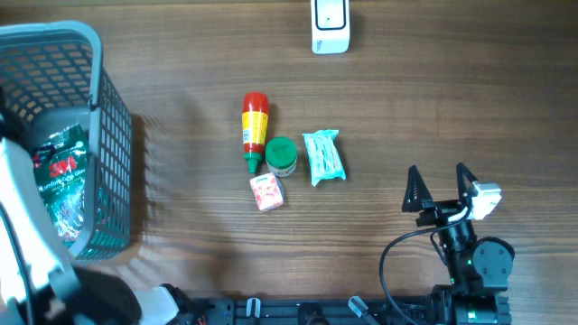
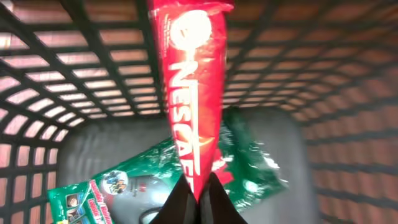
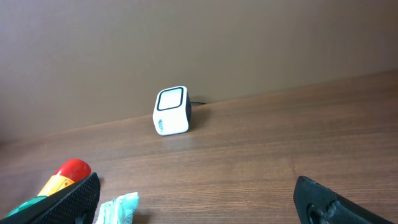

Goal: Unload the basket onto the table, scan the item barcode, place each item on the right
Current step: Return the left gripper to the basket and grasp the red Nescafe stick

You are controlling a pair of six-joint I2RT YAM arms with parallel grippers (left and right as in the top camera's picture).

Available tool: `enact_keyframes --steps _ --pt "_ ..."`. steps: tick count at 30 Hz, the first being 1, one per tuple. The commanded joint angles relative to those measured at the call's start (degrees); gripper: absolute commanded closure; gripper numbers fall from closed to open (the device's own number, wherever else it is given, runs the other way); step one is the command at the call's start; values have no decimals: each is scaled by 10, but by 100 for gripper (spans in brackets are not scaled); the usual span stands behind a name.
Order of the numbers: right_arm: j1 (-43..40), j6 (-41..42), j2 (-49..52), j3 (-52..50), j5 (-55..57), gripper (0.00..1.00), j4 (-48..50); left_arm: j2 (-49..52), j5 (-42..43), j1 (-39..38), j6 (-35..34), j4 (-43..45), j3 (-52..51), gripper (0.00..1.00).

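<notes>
We start wide: the brown wooden tabletop [image 1: 406, 108], and at its left edge the grey-blue plastic mesh basket [image 1: 113, 135], with our left arm reaching down inside it. On the basket floor lies a crinkled green foil packet [image 2: 124, 180]. Over it stands the item we take to be ours, a long red Nescafé sachet [image 2: 196, 93]. The left pincer [image 2: 198, 193] is pressed together on the sachet's near end. So we judge this to be the pick-up step, grip made, scan not yet begun. The right pincer [image 1: 438, 171] waits spread wide and empty at the near right. The small white box-shaped scanner [image 1: 330, 25] sits at the far edge, well apart from the basket. Next we need a lift clear of the mesh wall, a carry across, and a turn to present the barcode, which we can't see yet.
</notes>
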Motion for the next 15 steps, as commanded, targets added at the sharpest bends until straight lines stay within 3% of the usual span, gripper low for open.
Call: enact_keyframes --steps 1,3,8,11,15 --pt "5 8 0 0 8 0 3 -77 237 -8 77 29 8 96" --pt "5 8 0 0 8 0 3 -122 402 -8 118 63 8 96" --pt "5 8 0 0 8 0 3 -224 672 -8 189 143 8 96" --pt "5 8 0 0 8 0 3 -261 851 -33 289 147 8 96" --pt "5 8 0 0 8 0 3 -265 1001 -99 382 162 8 96"
